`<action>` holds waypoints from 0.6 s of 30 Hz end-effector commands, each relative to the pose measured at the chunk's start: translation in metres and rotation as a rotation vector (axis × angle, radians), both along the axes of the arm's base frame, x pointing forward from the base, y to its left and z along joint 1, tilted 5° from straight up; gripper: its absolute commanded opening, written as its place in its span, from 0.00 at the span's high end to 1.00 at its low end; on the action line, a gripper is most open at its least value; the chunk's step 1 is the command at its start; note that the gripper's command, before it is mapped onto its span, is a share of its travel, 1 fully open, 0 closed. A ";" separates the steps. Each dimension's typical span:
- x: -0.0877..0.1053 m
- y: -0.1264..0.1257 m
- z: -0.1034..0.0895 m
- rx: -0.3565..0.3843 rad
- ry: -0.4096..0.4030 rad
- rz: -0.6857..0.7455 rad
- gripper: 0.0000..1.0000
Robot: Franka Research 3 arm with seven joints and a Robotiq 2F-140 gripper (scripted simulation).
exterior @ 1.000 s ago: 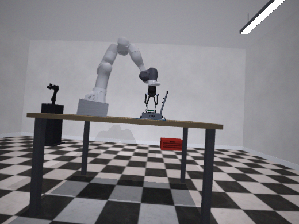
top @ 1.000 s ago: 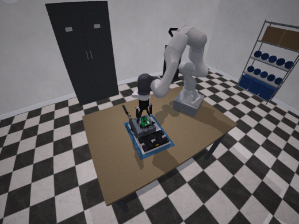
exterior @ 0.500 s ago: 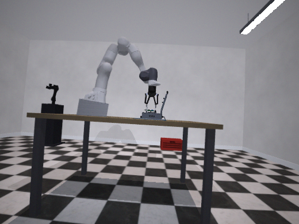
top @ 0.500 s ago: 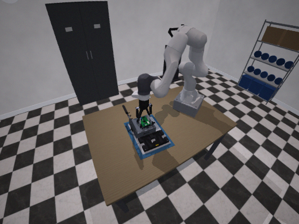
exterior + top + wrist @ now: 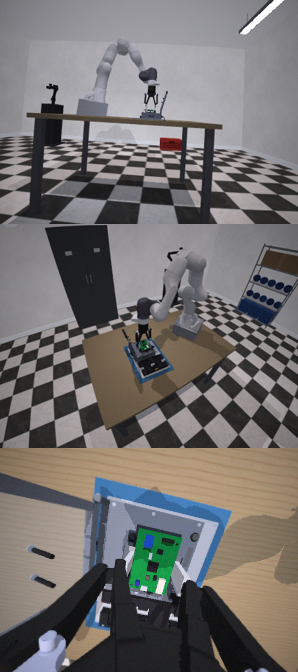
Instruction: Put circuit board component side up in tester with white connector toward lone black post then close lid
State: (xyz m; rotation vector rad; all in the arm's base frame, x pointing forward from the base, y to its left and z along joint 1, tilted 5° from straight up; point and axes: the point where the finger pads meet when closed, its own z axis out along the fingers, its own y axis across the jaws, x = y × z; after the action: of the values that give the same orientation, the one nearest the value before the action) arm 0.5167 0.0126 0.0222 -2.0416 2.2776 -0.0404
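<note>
The green circuit board [image 5: 144, 346] [image 5: 155, 555] is component side up, over the tester [image 5: 145, 356] [image 5: 151, 116] [image 5: 119, 515]. My gripper [image 5: 144, 342] [image 5: 151, 110] [image 5: 153, 563] is shut on the board's long sides and points down. The board's white connector [image 5: 160, 585] is at the end nearest the tray. A round black post [image 5: 194, 537] stands beyond the board's other end, to the right in the wrist view. The lid [image 5: 126, 335] [image 5: 163, 103] [image 5: 45, 491] stands open. The black tray [image 5: 156, 372] lies beside the tester. The pins and holes are hidden.
A blue mat [image 5: 144, 379] [image 5: 224, 518] lies under tester and tray. The raised lid stands close beside the gripper, with two black pegs [image 5: 42, 553] [image 5: 45, 582] on it. The arm's base [image 5: 187, 329] [image 5: 92, 107] is on the table [image 5: 120, 396].
</note>
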 end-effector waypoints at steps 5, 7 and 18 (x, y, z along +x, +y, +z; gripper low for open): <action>0.002 0.000 0.001 -0.001 -0.002 0.006 0.54; 0.002 0.000 0.001 -0.001 -0.002 0.006 0.54; 0.002 0.000 0.001 -0.001 -0.002 0.006 0.54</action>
State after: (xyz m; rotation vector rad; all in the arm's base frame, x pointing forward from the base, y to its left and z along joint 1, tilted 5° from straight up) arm 0.5180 0.0122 0.0227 -2.0407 2.2770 -0.0424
